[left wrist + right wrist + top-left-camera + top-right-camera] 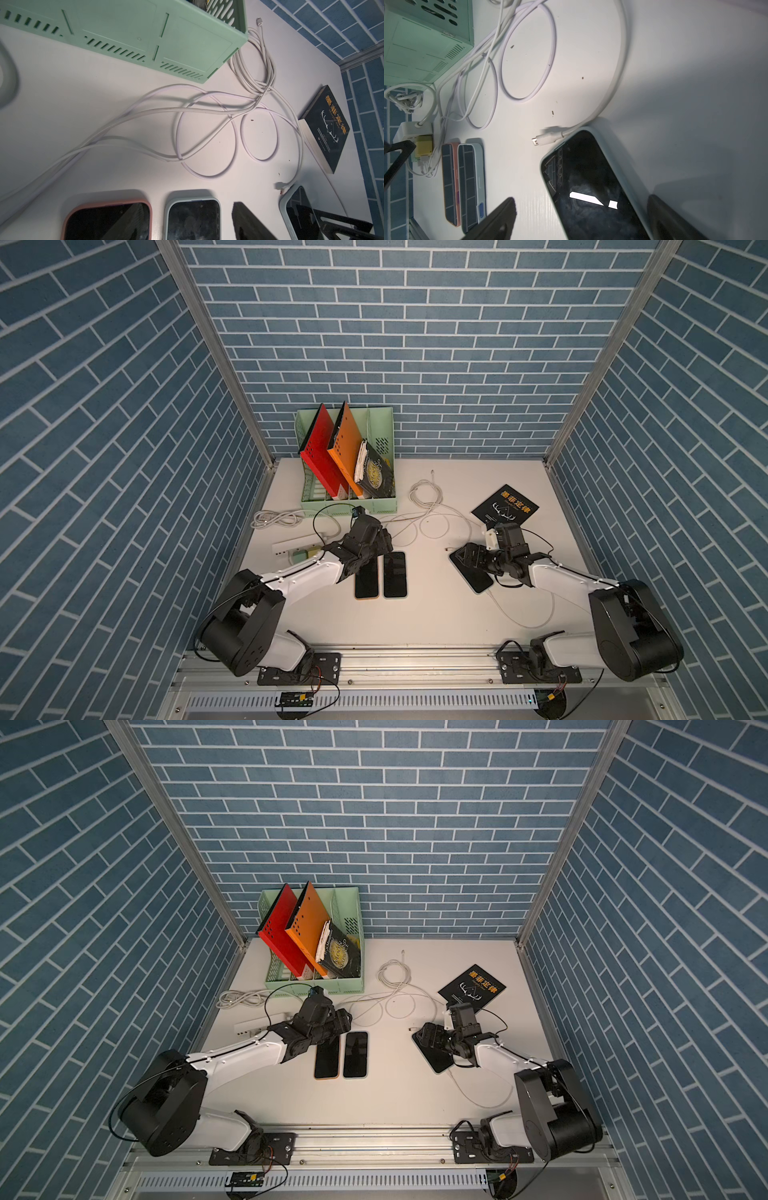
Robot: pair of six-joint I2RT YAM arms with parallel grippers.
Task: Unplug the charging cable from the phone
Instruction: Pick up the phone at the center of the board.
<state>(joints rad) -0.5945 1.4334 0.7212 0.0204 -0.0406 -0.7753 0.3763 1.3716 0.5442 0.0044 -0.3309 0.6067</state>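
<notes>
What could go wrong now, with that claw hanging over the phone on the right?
1. The open right gripper straddles the right phone; closing could shove it instead of catching a cable.
2. A white cable seems to meet that phone's near end; a tug might drag the phone along.
3. The loose plug by the phone's corner leads back into tangled cable loops, which could snag.

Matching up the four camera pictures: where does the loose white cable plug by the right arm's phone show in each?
In a top view: loose plug, right of centre.
In a top view: likewise, nearer centre.
Left wrist: lower right.
Right wrist: near centre.
Shared landmark: the pale-cased phone, whose corner it lies beside.
</notes>
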